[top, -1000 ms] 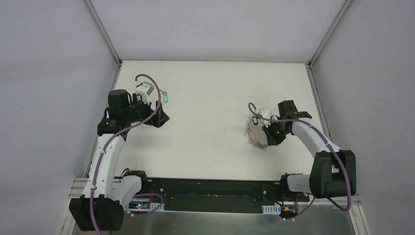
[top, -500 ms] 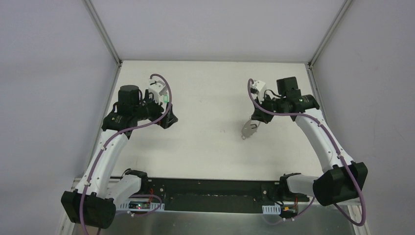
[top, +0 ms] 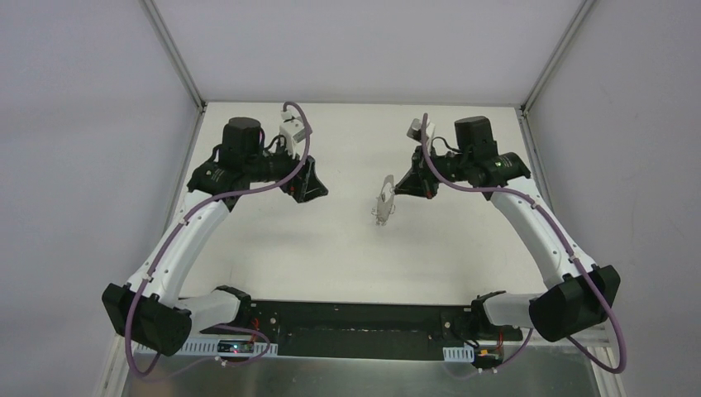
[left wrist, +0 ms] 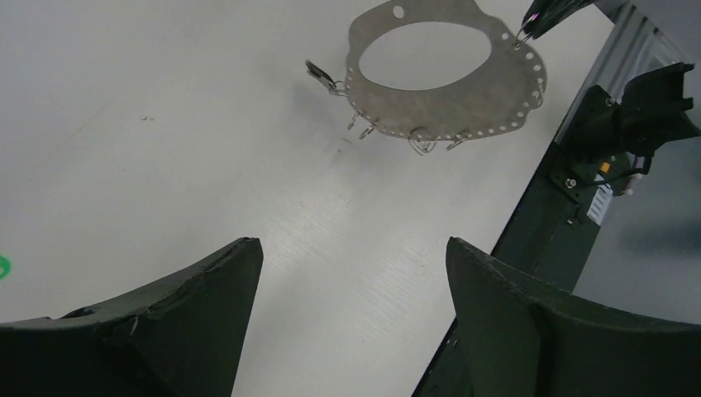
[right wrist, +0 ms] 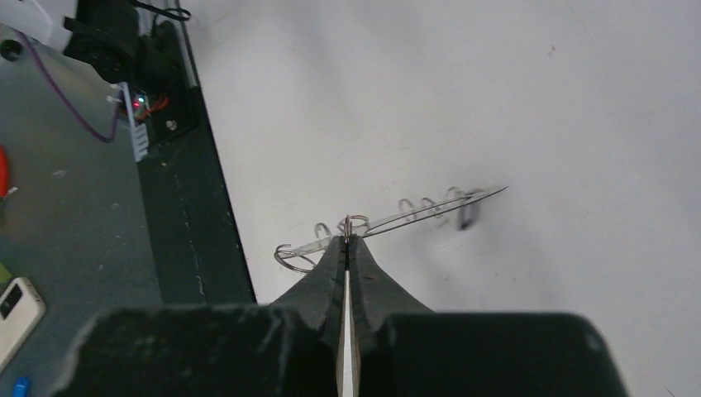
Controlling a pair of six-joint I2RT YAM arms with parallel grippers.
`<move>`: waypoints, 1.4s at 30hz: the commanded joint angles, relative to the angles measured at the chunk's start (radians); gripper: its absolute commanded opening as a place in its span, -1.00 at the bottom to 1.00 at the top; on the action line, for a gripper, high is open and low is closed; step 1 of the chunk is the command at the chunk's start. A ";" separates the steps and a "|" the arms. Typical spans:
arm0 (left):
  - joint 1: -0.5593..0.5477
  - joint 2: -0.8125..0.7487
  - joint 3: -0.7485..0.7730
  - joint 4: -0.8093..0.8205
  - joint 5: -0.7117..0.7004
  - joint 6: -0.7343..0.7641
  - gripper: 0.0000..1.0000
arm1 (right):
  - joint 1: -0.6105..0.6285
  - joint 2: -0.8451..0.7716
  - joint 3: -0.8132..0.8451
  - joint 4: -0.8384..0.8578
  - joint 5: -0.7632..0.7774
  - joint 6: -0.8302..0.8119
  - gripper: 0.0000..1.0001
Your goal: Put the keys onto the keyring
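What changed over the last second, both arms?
The right gripper lifted the keyring off the table and carried it away from the bases, toward the centre; it now hangs edge-on. The left gripper swung right toward the centre, away from the green key. Unchanged: right jaws shut on the keyring, left jaws open and empty, key on the table.

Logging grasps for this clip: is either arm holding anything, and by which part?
The right gripper pinches the keyring by one of its small wire rings. The left gripper is open, holding nothing.
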 commanded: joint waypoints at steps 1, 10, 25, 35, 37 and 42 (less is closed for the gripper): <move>-0.050 0.051 0.113 0.058 0.111 -0.061 0.65 | 0.012 0.033 0.019 0.144 -0.206 0.125 -1.00; -0.176 0.169 0.214 0.112 0.179 -0.130 0.24 | 0.074 0.109 0.017 0.334 -0.308 0.286 -1.00; -0.270 0.184 0.186 0.105 0.206 -0.001 -0.22 | 0.093 0.082 -0.018 0.420 -0.409 0.388 -1.00; -0.305 0.198 0.174 0.148 0.199 -0.016 -0.45 | 0.094 0.055 -0.053 0.480 -0.418 0.442 -1.00; -0.309 0.197 0.166 0.161 0.198 -0.024 -0.47 | 0.092 0.050 -0.059 0.501 -0.423 0.456 -1.00; -0.311 0.177 0.135 0.209 0.192 -0.051 -0.59 | 0.091 0.039 -0.082 0.555 -0.434 0.502 -1.00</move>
